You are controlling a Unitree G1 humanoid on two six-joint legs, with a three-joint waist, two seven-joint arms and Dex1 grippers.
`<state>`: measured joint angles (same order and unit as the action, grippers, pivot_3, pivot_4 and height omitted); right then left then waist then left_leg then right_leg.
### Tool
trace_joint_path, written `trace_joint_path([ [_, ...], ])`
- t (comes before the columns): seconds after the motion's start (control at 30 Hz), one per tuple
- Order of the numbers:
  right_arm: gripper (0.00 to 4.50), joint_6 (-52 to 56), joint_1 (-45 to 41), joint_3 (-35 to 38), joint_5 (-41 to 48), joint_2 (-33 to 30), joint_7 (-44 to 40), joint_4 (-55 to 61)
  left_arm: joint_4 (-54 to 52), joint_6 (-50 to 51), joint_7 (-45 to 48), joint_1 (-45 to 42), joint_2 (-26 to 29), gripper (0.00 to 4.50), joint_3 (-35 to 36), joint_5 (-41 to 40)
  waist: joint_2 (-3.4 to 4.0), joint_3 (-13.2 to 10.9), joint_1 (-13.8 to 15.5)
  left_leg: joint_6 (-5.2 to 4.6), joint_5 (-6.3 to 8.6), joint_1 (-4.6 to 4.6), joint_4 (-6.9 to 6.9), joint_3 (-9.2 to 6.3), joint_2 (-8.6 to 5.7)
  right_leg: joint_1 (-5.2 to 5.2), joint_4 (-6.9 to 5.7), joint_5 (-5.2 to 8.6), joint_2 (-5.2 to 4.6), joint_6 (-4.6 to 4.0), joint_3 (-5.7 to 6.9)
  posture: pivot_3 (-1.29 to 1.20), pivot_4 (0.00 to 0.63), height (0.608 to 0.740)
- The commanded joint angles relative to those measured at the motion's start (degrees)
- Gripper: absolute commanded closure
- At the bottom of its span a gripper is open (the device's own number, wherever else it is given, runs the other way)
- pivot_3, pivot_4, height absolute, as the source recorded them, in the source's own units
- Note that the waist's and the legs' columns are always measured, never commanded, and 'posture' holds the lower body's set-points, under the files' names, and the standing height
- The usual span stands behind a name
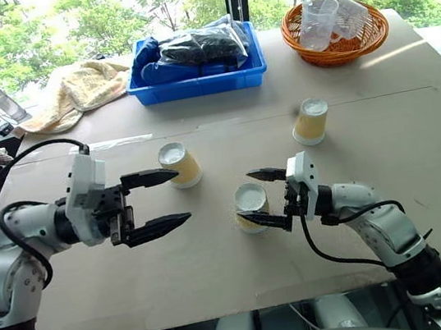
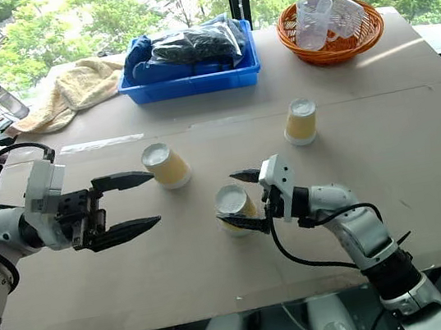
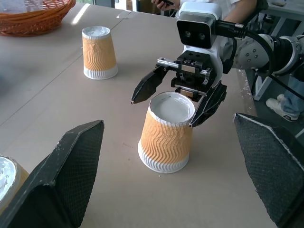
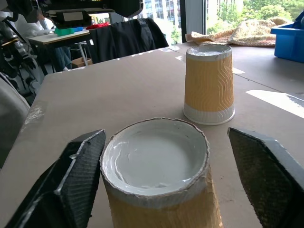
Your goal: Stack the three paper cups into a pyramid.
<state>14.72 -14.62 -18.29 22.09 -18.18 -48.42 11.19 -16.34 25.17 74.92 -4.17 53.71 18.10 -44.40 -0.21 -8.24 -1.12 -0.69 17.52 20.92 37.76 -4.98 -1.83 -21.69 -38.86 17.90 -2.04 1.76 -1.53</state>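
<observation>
Left eye view: right gripper point(image 1: 265, 198) straddling the nearest paper cup point(image 1: 251, 207)

Its fingers stand apart, one each side of this inverted cup; left gripper point(image 1: 159, 201) gapes empty beside; second cup point(image 1: 180, 164) just beyond it; third cup point(image 1: 310, 121) farther, past the right gripper.

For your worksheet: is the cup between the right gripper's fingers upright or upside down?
Upside down: the paper cup stands on its wide rim, white base up, between the open right gripper.
</observation>
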Motion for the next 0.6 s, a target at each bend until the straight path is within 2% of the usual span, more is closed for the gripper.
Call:
trace_joint_path([
  [0.03,0.04,-2.46,0.25,4.64,2.0,0.24,0.39,3.01,-1.11,-0.17,0.45,-0.15,0.81,0.0,2.37,-0.69,0.0,0.0,0.01,0.0,0.0,0.0,0.0,-0.01,0.0,0.0,0.0,0.0,0.0,0.0,0.01,0.0,0.15,0.74],
  [0.13,0.04,-4.93,-0.38,9.12,2.13,1.38,3.51,2.87,-1.05,0.64,-0.53,-1.48,0.12,0.0,2.83,-2.11,0.0,0.0,0.02,0.0,0.0,0.0,0.0,-0.01,0.0,0.0,-0.01,0.0,0.0,0.0,0.0,0.0,0.15,0.74],
  [0.27,0.04,-10.61,-6.28,16.57,-1.13,2.65,10.65,-2.79,-1.58,3.22,-3.41,-5.28,-1.75,0.0,2.47,-5.47,0.0,-0.02,0.0,0.0,0.0,0.01,0.1,-0.01,0.0,0.01,-0.08,-0.01,0.0,0.01,0.01,0.0,0.15,0.74],
  [0.47,0.04,-11.84,-10.46,20.47,-0.44,3.64,12.14,-8.37,-1.71,3.61,-3.07,-5.45,-1.47,0.0,2.15,-4.83,0.01,-0.02,-0.97,0.01,0.0,0.03,0.1,0.0,-0.01,-0.01,-0.09,-0.01,0.02,0.02,0.01,0.0,0.15,0.74],
  [0.6,0.04,-11.5,-12.14,21.63,-3.1,4.22,16.57,-12.53,-1.4,3.26,-2.64,-5.02,-1.34,0.0,2.55,-4.41,0.02,-0.02,-1.43,0.0,0.0,0.12,0.11,0.03,-0.01,-0.09,-0.08,-0.02,0.01,0.02,-0.04,0.0,0.15,0.74],
])
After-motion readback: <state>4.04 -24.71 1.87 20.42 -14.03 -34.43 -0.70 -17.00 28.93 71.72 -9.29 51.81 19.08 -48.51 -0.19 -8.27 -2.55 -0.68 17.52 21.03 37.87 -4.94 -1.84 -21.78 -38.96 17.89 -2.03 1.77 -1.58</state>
